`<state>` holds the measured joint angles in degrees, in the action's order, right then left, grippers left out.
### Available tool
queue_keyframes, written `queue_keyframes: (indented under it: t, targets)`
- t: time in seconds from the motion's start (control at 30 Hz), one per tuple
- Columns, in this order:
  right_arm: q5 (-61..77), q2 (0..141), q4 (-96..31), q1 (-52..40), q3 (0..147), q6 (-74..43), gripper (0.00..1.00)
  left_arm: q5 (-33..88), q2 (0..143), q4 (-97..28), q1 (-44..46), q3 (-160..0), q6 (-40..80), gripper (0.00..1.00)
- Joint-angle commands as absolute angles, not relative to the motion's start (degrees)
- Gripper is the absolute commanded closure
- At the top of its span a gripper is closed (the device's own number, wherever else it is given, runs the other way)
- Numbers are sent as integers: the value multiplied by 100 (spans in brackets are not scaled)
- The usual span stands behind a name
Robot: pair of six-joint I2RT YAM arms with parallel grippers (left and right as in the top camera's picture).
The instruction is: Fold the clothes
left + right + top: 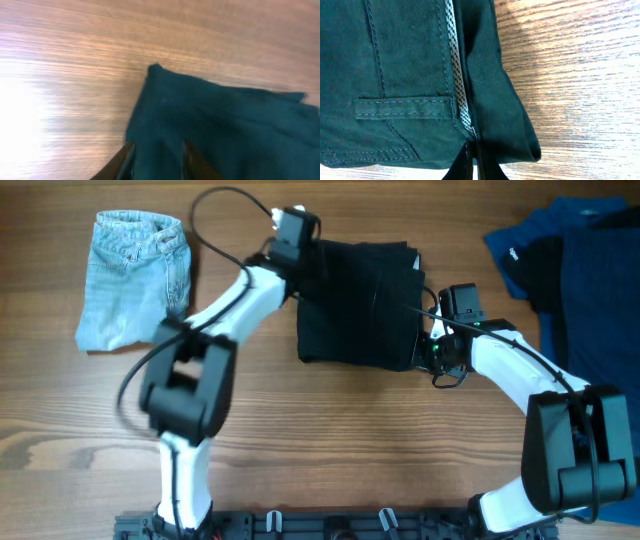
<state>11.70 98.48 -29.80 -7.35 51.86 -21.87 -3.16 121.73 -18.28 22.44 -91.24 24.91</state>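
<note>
Left arm [235, 305]: stretched to the far-left corner of the shorts [360, 300]. Left gripper [156, 155]: no cloth between its fingers, part open above the shorts.
Right arm [510, 370]: bent to the shorts' right edge. Right gripper [476, 162]: pinched tight on the hem beside the whitish lining [454, 60].
Shorts: black, folded rectangular, flat at mid-table [330, 440], between the denim [130, 280] and the blue garment [590, 270].

A robot lab bench: wooden table [360, 435], black mounting rail [330, 526].

Overhead straight down over the whole table [330, 430]; both wrist views close-up, the black garment [360, 305] common to all three.
</note>
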Motion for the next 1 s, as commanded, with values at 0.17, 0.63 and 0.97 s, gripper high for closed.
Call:
queue_keyframes:
  t: [0.17,0.63,0.97]
  targets:
    - [722,9992,-2958,-722,5065,-2263,95,1026,11338,-4823,2152,-9161,2486,73]
    - [722,9992,-2958,-722,5065,-2265,94,2056,11511,-4993,2152,-7902,2458,81]
    - [722,9992,-2961,-722,5065,-2263,89,1640,11515,-4154,2152,-7555,2440,44]
